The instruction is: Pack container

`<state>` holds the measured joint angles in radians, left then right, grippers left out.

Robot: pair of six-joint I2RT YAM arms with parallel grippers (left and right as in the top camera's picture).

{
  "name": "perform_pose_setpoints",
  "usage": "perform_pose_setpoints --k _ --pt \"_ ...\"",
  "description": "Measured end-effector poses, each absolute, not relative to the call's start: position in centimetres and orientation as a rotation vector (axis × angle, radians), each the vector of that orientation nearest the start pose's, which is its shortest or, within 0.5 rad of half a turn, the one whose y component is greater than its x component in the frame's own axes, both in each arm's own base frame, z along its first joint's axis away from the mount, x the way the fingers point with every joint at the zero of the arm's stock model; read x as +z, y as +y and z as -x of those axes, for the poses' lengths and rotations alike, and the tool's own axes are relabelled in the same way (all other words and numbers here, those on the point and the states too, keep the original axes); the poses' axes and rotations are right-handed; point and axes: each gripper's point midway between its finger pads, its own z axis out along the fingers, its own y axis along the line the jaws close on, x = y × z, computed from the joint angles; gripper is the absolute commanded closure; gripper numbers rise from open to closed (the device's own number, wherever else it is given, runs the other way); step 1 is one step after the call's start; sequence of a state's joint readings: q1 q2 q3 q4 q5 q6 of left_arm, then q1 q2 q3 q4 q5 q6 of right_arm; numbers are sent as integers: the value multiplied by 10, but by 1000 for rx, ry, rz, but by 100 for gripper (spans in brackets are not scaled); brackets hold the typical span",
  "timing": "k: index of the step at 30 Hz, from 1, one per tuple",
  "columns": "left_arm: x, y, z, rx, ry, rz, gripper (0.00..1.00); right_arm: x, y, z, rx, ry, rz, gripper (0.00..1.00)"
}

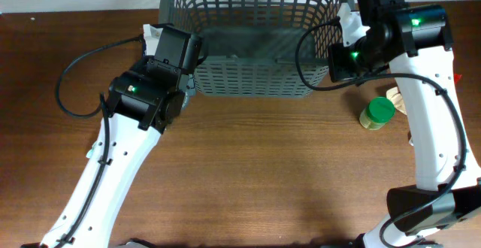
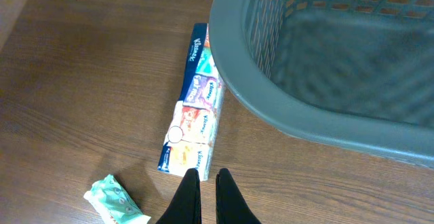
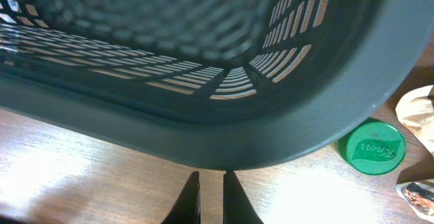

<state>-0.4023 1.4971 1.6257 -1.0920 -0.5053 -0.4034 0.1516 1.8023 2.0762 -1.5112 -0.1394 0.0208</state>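
Grey container (image 2: 234,61) crowds the Kleenex tissue pack (image 2: 195,108), so the left end effector (image 2: 207,176), nearly closed and empty high above it, should widen and pinch its near end.

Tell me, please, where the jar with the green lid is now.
In the overhead view, the green-lidded jar stands on the table on the robot's right, a little beyond the container's near right corner, beside a beige item.
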Motion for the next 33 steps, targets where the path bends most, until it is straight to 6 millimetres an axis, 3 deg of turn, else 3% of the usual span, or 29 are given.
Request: perform_pose_setpoints --k 19,25,33 --pt "283 -66 -367 273 2382 194 99 252 82 -378 234 2833 225 95" --pt "283 -66 -367 273 2382 194 98 252 83 -378 238 2830 225 74" --pt "283 -66 -367 274 2382 194 98 251 82 -376 237 2840 241 68"
